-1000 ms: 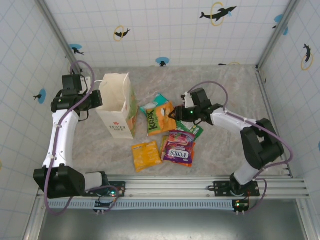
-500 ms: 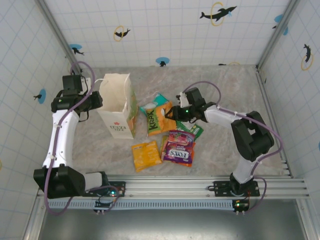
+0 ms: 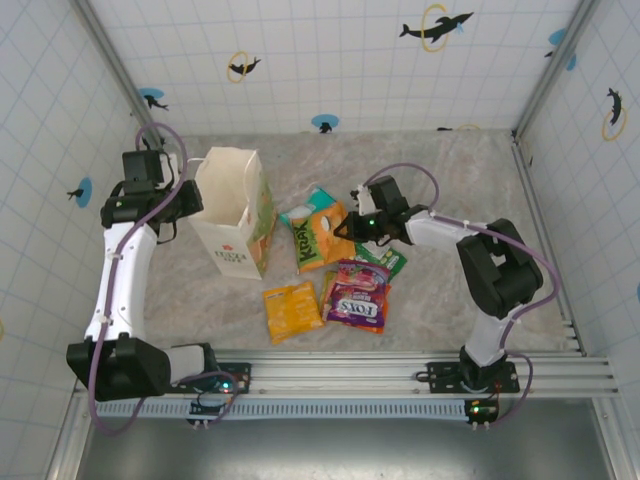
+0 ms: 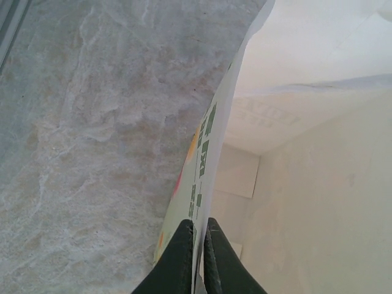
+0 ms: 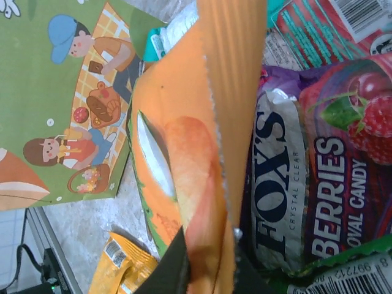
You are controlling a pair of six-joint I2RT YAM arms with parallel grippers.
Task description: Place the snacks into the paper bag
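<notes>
1. Right gripper (image 5: 208, 260) is closed narrow on the orange packet (image 5: 184, 153), whose foil edge stands up between the two fingers.
2. Just beside the fingers, on their right in the wrist view, lies the FOX'S bag (image 5: 288, 184). It touches the orange packet and runs partly under it.
3. At the low right corner of that view, a green packet (image 5: 343, 257) overlaps the FOX'S bag close to the gripper.
4. Down and left of the fingers, near but apart from them, a yellow packet (image 5: 122, 269) lies flat on the table (image 3: 450, 180).
5. Past the orange packet, on the far side from the arm bases, a teal packet (image 3: 318, 200) shows from under it.
6. Farther out to this gripper's left, beyond the orange packet, the paper bag (image 3: 235, 215) stands upright with its mouth open. Its picture-printed side faces the snacks.
7. Left gripper (image 4: 197, 245) is at the bag's far side from the snacks, shut narrow on the rim, with the paper wall caught between its fingers.
8. Right of those fingers is the bag's white inside, and no packet is visible in the part that shows. Left of them is bare table.
9. All the snacks lie outside the bag, between it and the right arm.
</notes>
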